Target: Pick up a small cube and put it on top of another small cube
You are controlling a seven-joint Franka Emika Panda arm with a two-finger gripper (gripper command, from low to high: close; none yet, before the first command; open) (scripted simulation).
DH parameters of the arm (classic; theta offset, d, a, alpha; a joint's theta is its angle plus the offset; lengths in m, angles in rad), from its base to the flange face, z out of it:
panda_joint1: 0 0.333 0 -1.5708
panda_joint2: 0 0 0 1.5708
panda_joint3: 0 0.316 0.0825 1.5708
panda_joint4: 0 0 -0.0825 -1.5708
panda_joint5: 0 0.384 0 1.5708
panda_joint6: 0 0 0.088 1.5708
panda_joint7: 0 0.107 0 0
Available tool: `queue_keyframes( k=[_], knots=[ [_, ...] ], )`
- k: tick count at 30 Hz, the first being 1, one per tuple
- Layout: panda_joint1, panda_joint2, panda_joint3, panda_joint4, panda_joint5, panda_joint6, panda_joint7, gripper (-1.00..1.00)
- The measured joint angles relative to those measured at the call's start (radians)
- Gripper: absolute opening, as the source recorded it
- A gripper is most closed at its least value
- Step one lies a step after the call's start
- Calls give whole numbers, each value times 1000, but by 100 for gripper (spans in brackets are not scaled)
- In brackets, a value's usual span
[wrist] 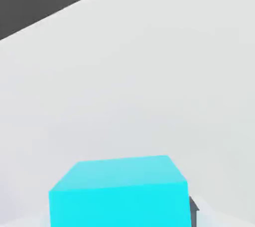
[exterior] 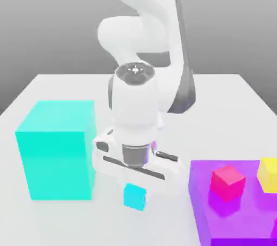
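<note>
The white Panda arm bends down over the middle of the white counter, its wrist pointing straight down. The end effector sits low above the counter, and the small cyan cube is right beneath the hand, at about six o'clock from the wrist in the exterior view. The end effector is clamped on the small cyan cube: in the hand view the cube sits close up against the camera, with a dark finger pressed at its side edge.

The cube has equal sides, so it has no long axis. It sits square and upright, one flat face turned up; in the exterior view a face looks toward the camera, turned a little off straight. Whether its underside still touches the counter cannot be told.

At about nine o'clock from the small cube stands the large cyan block, near it but apart. At about three o'clock lies a purple platform, well apart from the cube. On the platform rest a small magenta cube and, at its three o'clock at the exterior view's right edge, the small yellow cube. The two are near each other but not touching, and both sit upright.
</note>
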Motion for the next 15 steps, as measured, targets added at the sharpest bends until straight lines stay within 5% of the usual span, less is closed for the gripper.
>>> queue_keyframes(
  k=[8, 15],
  knots=[
    [134, -19, 185, 262, 13, -281, -195, -100],
    [255, -132, 281, 258, 16, -390, -478, -100]
  ],
)
